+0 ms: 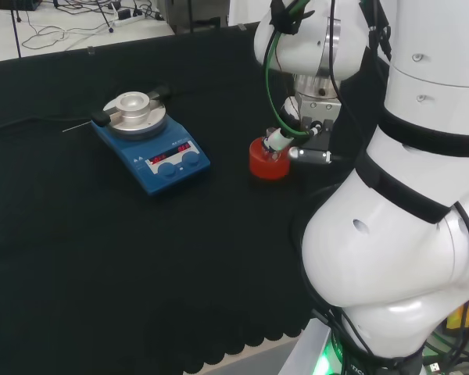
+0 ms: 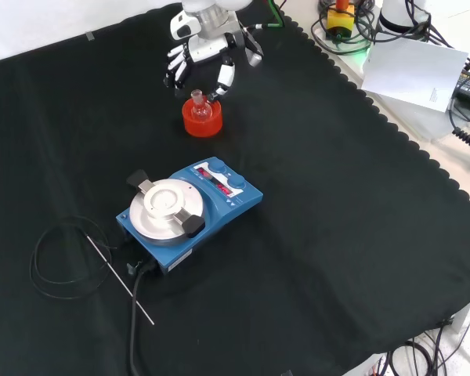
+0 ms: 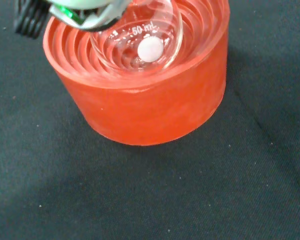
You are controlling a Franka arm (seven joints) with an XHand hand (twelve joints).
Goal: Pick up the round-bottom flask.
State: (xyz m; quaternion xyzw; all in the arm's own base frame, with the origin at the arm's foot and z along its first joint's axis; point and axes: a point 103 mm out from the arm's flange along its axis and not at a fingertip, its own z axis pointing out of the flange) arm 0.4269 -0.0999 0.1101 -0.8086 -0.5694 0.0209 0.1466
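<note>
Round-bottom flask (image 2: 197, 109) is seated upright in the red ribbed stand (image 2: 202, 122) on the tabletop (image 2: 337, 196); a small white marking spot is seen on its glass. Hand (image 2: 207, 61) hovers just above, fingers spread and relaxed, nothing held. Blue hotplate (image 2: 189, 210) sits nearer the front camera.

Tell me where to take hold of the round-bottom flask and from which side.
Take the round-bottom flask by its neck, from above. Its bulb sits sunk in the red ribbed stand, so only the upright neck stands free. The hand hangs just beyond it, fingers spread, well placed to close on the neck.
</note>
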